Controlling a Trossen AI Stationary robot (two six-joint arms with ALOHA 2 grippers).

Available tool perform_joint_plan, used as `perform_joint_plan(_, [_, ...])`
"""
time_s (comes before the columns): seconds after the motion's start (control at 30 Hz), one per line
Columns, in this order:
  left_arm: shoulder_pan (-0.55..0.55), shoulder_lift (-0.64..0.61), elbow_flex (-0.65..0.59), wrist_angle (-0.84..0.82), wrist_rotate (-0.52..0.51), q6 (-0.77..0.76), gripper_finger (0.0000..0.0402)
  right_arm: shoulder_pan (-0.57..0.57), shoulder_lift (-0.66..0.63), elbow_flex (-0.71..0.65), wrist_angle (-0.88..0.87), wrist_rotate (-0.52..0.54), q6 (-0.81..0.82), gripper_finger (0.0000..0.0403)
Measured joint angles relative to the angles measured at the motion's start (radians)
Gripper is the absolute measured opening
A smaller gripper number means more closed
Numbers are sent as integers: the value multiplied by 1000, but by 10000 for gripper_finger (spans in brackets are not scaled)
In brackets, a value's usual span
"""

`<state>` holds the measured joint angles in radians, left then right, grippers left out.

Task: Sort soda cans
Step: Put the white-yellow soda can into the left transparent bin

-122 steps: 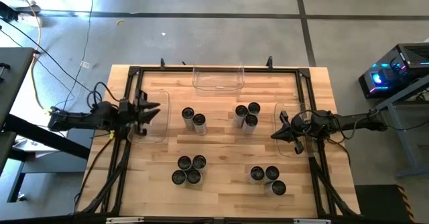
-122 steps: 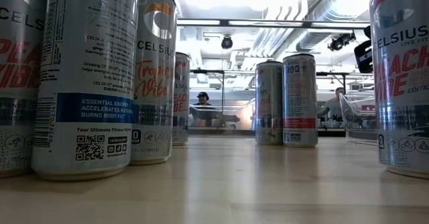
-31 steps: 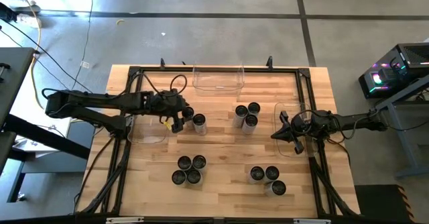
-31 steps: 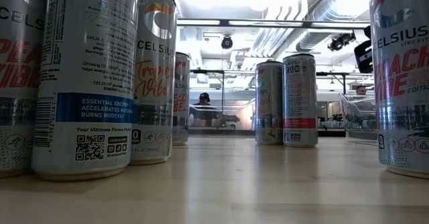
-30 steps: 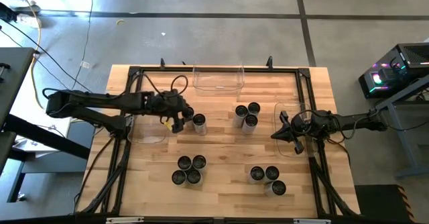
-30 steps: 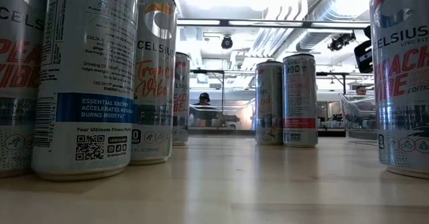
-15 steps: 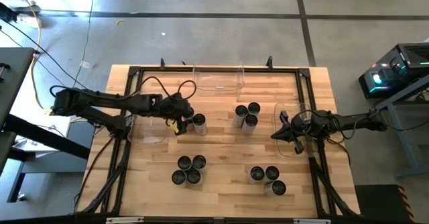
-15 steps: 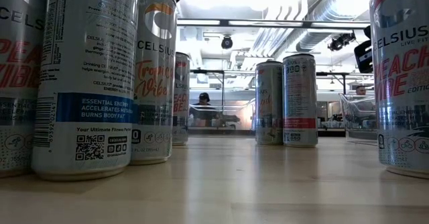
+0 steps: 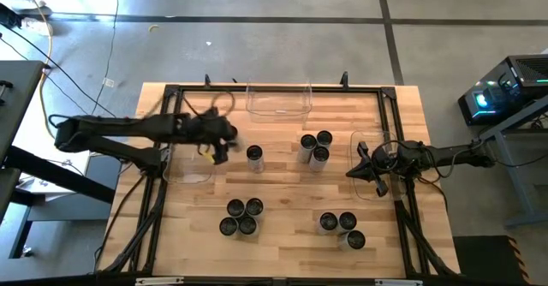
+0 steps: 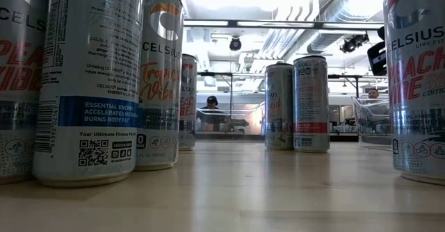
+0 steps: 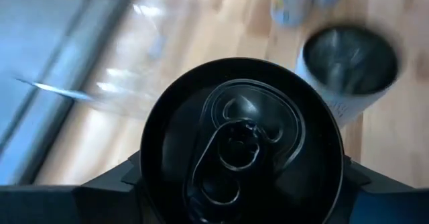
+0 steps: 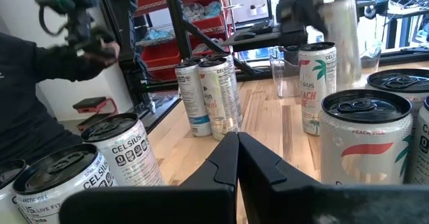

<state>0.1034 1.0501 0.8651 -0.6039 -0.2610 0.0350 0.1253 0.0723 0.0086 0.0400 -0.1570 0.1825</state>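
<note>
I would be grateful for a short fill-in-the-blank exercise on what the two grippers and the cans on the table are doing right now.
1. The left gripper holds ___ can between its fingers.
2. The right gripper waits at the table's right edge with its jaws ___.
3. The largest cluster of cans standing on the table counts ___ cans.
Missing words: one; shut; four.

clear bins (image 9: pixel 278 99), wooden table (image 9: pixel 282 192), red shelving (image 12: pixel 194 13)
</note>
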Motion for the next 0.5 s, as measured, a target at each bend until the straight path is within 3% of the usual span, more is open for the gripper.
perform_joint_plan(0.3, [-139, -166, 283, -270, -11, 43, 241, 0, 0, 0, 0, 0, 0, 0])
perform_joint_plan(0.5, [-297, -184, 405, -531, -10, -89, 241, 0, 0, 0, 0, 0, 0, 0])
